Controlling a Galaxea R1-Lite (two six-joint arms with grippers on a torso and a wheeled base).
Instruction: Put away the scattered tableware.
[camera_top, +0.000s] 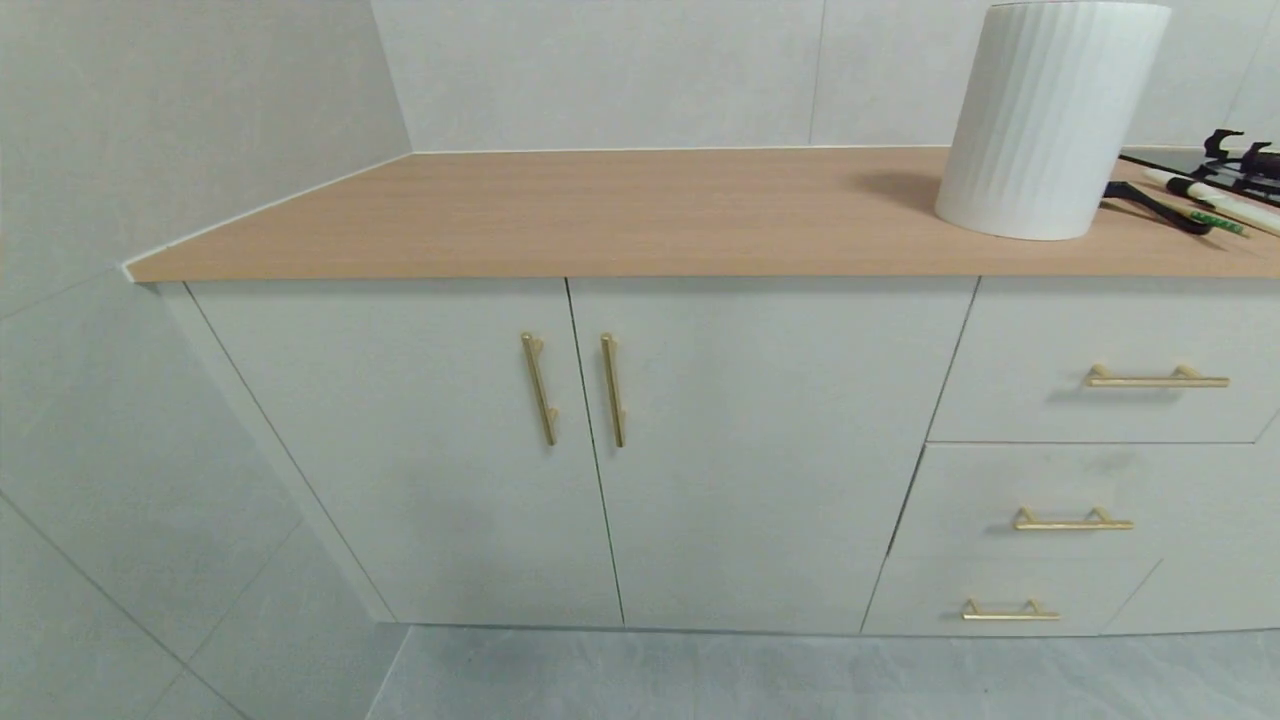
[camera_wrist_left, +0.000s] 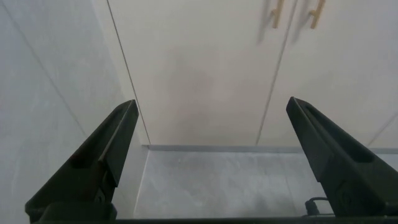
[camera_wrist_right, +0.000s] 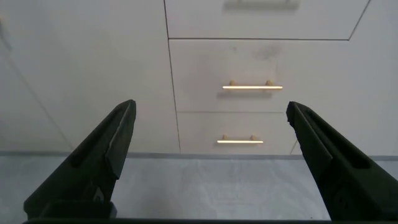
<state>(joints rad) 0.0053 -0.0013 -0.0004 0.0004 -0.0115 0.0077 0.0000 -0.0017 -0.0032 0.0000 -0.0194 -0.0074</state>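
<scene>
On the wooden countertop (camera_top: 620, 215), at its right end, lie a few utensils: a black-handled one (camera_top: 1160, 207) and a white and green one (camera_top: 1215, 200). A tall white ribbed container (camera_top: 1050, 115) stands just left of them. My left gripper (camera_wrist_left: 211, 112) is open, low down, facing the base of the double cabinet doors (camera_wrist_left: 205, 68) and the floor. My right gripper (camera_wrist_right: 211, 112) is open too, low in front of the drawer stack (camera_wrist_right: 255, 74), holding nothing.
White cabinet with two doors and gold handles (camera_top: 575, 390), and three drawers (camera_top: 1100, 380) on the right. A tiled wall closes off the left side. Black stove parts (camera_top: 1240, 155) sit at the far right edge. Grey tiled floor (camera_top: 800, 680) lies below.
</scene>
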